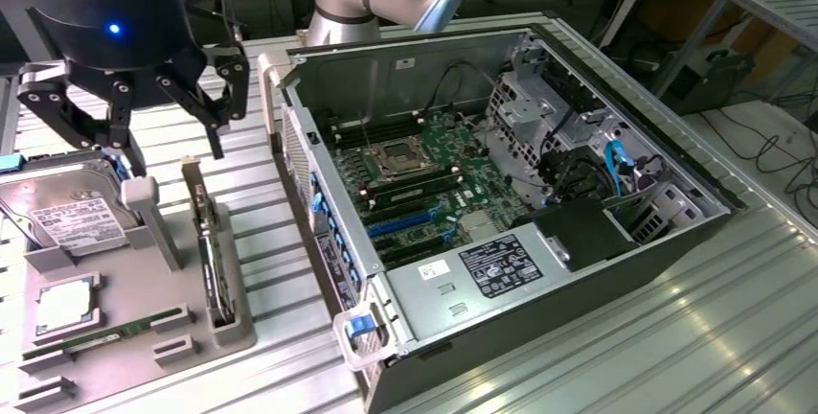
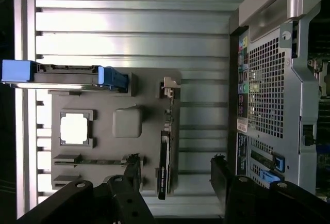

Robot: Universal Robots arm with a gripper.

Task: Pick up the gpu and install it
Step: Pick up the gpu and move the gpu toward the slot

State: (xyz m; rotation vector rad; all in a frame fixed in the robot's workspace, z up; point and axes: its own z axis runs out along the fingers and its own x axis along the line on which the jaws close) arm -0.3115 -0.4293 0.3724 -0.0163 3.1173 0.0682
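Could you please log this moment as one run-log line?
gripper: open, above tray | gpu: upright in tray slot, not held | case: open

The worktop was ribbed, shiny bare metal. The tray looked matt grey plastic. The gpu was a dark matt card. The tool was matt black.

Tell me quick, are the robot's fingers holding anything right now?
Gripper: open, holding nothing; it hovers above the gpu, not touching it.
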